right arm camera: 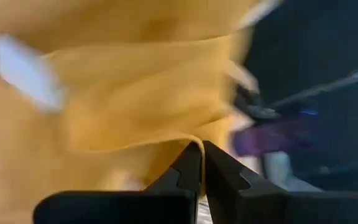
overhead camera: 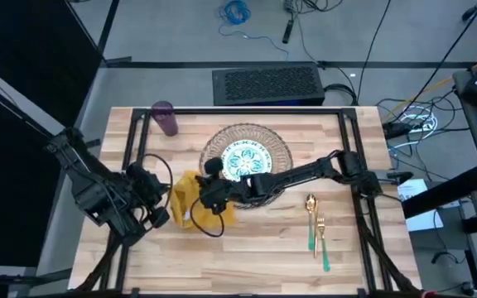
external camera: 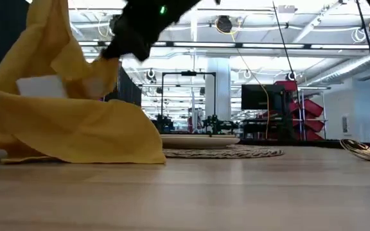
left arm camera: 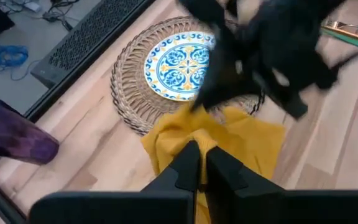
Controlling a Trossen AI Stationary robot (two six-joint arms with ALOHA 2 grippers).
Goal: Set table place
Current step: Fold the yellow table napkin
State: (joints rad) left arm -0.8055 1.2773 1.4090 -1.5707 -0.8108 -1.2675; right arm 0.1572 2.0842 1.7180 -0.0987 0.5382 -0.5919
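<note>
My right arm stretches from its base at the table's (overhead camera: 354, 248) right side, low and nearly flat across the planks, passing just in front of the woven straw mat (overhead camera: 278, 147) and the teal-patterned plate (overhead camera: 243, 157) that sits on it. My right gripper (right arm camera: 200, 147) ends at the mustard-yellow napkin (overhead camera: 190, 199), and its jaws are pressed together on a fold of that cloth. From table level, one corner of the napkin is pulled up into a peak while the rest slumps in a heap on the wood, just beside the mat's left edge.

My left arm is folded at the table's left side, elbow out over the edge, forearm pointing in toward the napkin. My left gripper (left arm camera: 198, 163) sits at the cloth's near edge, jaws closed; they pinch the fabric.

The purple cup (overhead camera: 166, 117) stands upright near the far left corner, well apart from the mat. The gold fork (overhead camera: 320, 230) and spoon (overhead camera: 311, 217) with teal handles lie side by side on the near side of my right arm.
</note>
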